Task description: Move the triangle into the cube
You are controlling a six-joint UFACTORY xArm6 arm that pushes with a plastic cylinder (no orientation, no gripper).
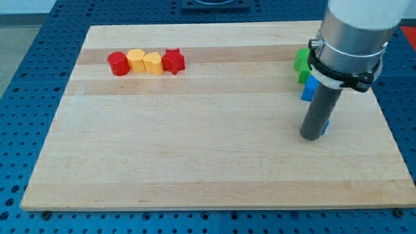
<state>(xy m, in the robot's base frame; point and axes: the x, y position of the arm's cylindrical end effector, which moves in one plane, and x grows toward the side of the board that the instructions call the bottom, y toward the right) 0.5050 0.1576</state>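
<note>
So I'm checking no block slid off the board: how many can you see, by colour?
Red: 2, cylinder and star
Yellow: 2
Green: 2 visible, partly hidden
Blue: 2 visible, partly hidden
Total: 8

Light: bright, even, from overhead.
Shadows: faint, short, soft beneath my tip (312, 136) on the wooden board (195, 143).
Glare: none on the board.
Focus: sharp throughout; board edges straight.
</note>
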